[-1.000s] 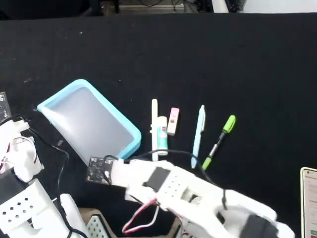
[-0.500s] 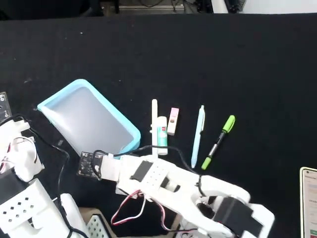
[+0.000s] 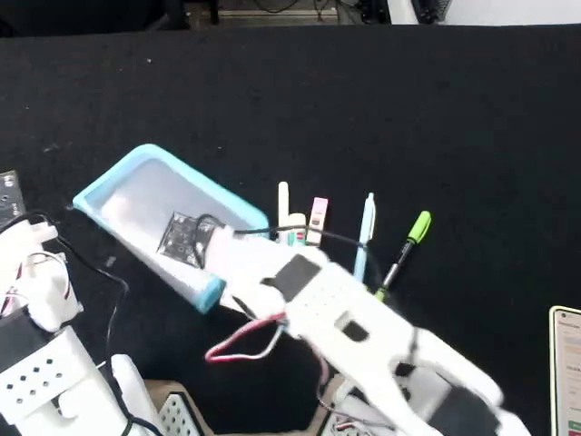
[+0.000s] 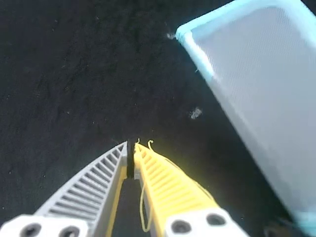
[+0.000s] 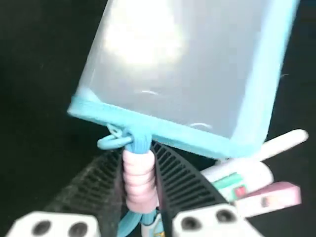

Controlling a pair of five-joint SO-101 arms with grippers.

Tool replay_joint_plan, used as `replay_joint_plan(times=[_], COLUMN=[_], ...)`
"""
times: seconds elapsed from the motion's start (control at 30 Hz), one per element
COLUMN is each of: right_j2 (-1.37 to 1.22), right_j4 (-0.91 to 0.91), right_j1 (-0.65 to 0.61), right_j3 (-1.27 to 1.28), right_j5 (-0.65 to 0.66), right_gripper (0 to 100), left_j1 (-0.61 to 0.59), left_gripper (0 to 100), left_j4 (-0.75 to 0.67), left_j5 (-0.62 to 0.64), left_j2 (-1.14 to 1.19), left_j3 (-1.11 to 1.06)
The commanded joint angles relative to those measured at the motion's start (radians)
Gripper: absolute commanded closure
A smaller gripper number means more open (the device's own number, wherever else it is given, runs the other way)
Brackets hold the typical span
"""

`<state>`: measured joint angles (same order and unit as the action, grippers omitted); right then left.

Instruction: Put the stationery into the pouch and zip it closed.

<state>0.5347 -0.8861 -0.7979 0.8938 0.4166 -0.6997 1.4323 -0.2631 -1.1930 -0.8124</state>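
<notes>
The light blue pouch (image 3: 136,195) lies left of centre on the black table. My right arm (image 3: 318,300) stretches over its near end. My right gripper (image 5: 138,148) is shut on the pouch's pink zipper pull (image 5: 138,177) at the blue edge (image 5: 163,129). To the right of the pouch lie a white pen (image 3: 283,202), a glue stick (image 3: 296,232), a pink eraser (image 3: 317,218), a blue pen (image 3: 365,232) and a green marker (image 3: 410,238). My left gripper (image 4: 131,148) is shut on nothing, well above bare cloth beside the pouch (image 4: 256,84).
My left arm's body (image 3: 36,363) fills the near left corner. A small circuit board (image 3: 7,193) sits at the left edge and a flat white card or device (image 3: 567,363) at the right edge. The far third of the table is bare black cloth.
My right arm has swung forward from in front of the pouch to over its near end. The pouch's near edge has shifted and turned. The left arm has kept still.
</notes>
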Motion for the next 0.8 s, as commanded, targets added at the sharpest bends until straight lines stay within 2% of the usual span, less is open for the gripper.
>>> replay_joint_plan(times=[0.0,0.17,0.37,0.47,0.67,0.77], right_j2=[0.283,0.429,0.430,0.430,0.432,0.432], right_j4=[-0.112,-0.114,-0.115,-0.123,-0.123,-0.123], right_j1=[0.002,-0.002,0.000,0.003,0.005,0.005], right_j3=[-0.110,-0.168,-0.282,-0.318,-0.318,-0.318], right_j5=[-0.005,-0.005,-0.005,-0.005,-0.005,-0.009], right_gripper=[98.8,98.8,98.8,98.8,98.8,98.8], left_j1=[0.048,0.143,0.177,0.211,0.470,0.562], left_gripper=[97,97,97,97,82,82], left_j4=[-0.055,-0.058,-0.057,-0.040,0.186,0.278], left_j5=[-0.051,-0.054,-0.048,0.008,0.071,0.127], left_j2=[-0.009,-0.011,-0.011,-0.011,-0.011,-0.011], left_j3=[-0.022,-0.042,-0.028,0.025,0.240,0.354])
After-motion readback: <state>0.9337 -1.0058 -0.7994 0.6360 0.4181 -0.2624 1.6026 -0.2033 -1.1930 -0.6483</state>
